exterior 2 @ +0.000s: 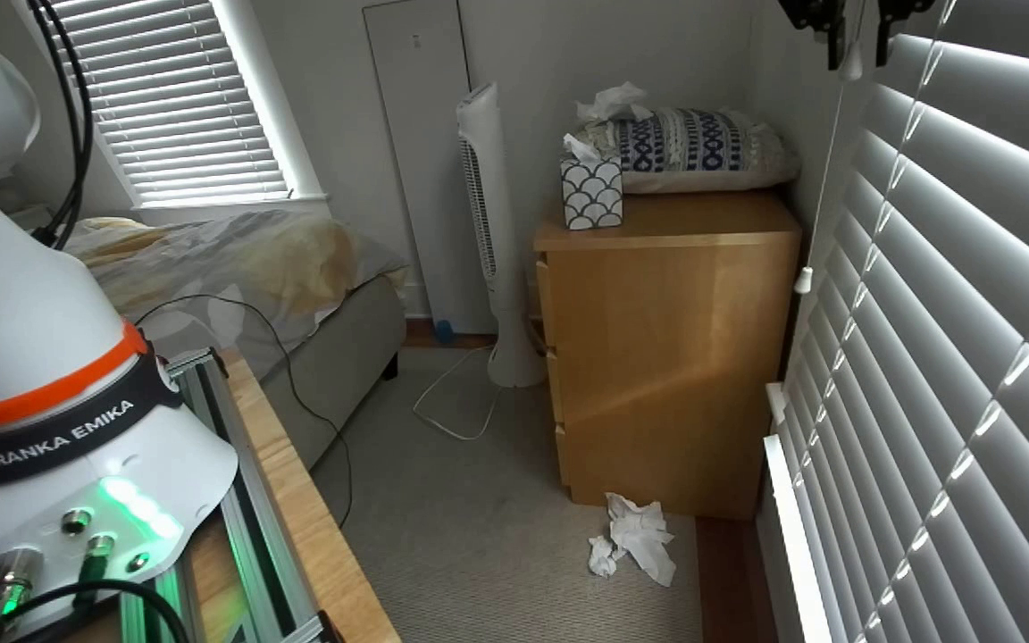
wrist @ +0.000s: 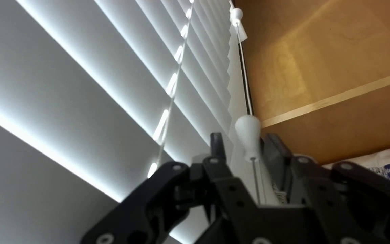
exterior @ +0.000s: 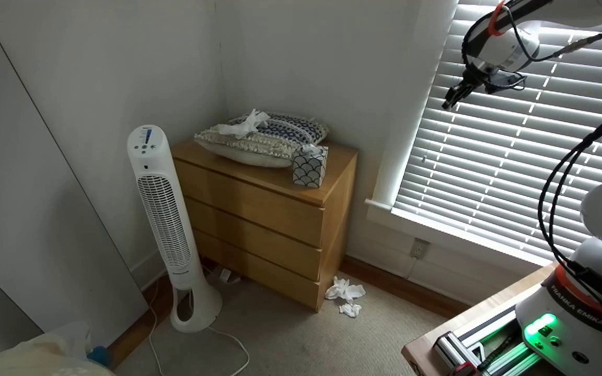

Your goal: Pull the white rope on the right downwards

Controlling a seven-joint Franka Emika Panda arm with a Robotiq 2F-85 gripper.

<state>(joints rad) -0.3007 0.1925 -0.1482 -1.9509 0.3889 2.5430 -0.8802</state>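
Note:
The white rope hangs beside the window blind; it shows in an exterior view (exterior 2: 827,179) and in the wrist view (wrist: 245,74). It carries an upper white knob (wrist: 248,134), also in an exterior view (exterior 2: 851,64), and a lower white knob (wrist: 236,15), also in an exterior view (exterior 2: 803,280). My gripper (wrist: 242,140) is open, with its fingers on either side of the upper knob. In an exterior view the gripper (exterior 2: 859,55) shows a gap between the knob and each finger. The gripper (exterior: 447,103) also shows in front of the blind.
The slatted blind (exterior 2: 943,295) is close beside the gripper. A wooden dresser (exterior 2: 675,357) bears a patterned pillow (exterior 2: 702,147) and a tissue box (exterior 2: 592,192). A tower fan (exterior: 168,224) stands beside it. Crumpled tissues (exterior: 345,292) lie on the floor.

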